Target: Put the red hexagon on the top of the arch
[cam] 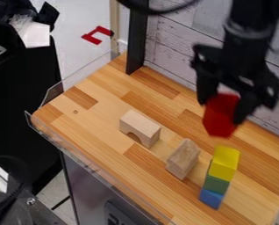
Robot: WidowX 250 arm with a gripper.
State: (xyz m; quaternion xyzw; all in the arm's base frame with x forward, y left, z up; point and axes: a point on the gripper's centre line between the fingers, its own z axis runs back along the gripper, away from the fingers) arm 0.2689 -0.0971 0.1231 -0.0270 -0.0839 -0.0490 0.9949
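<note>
Nearest on the wooden desk (95,125) stands a stack: a blue block (211,199) at the bottom, a green block (216,183) on it, a yellow block (225,161) on top. Just beside it sits a plain wooden block (183,159) with slanted sides. Farther along, the wooden arch (141,126) stands upright, its curved opening at the bottom and its top bare. Above the desk, near the pale plank wall (177,37), the gripper (222,110) hangs with its fingers clamped on the red hexagon (219,121), whose outline, being blurred, seems six-sided.
</note>
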